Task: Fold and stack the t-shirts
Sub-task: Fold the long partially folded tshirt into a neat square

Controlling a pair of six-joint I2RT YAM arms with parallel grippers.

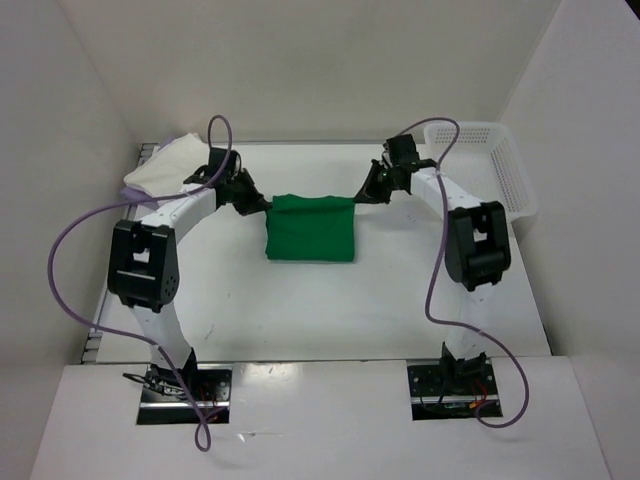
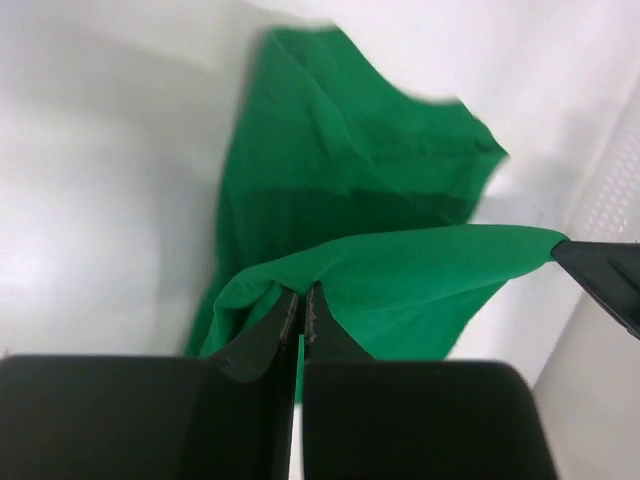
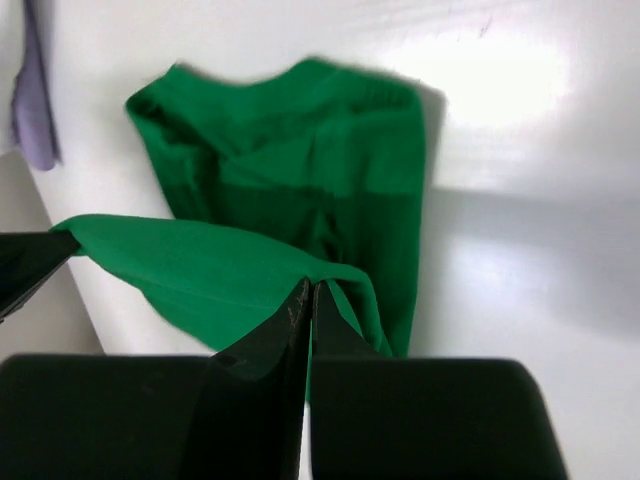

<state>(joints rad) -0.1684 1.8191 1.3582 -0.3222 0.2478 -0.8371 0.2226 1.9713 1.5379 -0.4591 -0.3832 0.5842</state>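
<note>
Two grippers, one shirt: my left gripper (image 2: 302, 305) is clamped tight on one corner of the bright green soft cloth t-shirt (image 1: 310, 228). My right gripper (image 3: 307, 300) is pinched closed on the opposite corner, and the edge is stretched between them above the rest of the cloth. The shirt lies in the middle of the flat white desk (image 1: 330, 300), already narrowed to a rough rectangle, with its far edge lifted.

In the far left corner lies the white cloth t-shirt (image 1: 158, 176), with a sliver of the lavender purple cloth t-shirt (image 1: 180, 143) peeking out at its far side. I'd judge those two folded and stacked, though I can't tell how neat the folds are. So by my reckoning it's two down and the green one mid-fold, and it has yet to be carried onto that pile. The white plastic mesh basket (image 1: 492, 170) stands at the far right.

The overhead view gives the whole layout, but my jaws are too small there to read. The wrist views show them shut on cloth, and each catches the other gripper's black tip at its frame edge. Of the two, only the right wrist glimpses the lavender.
</note>
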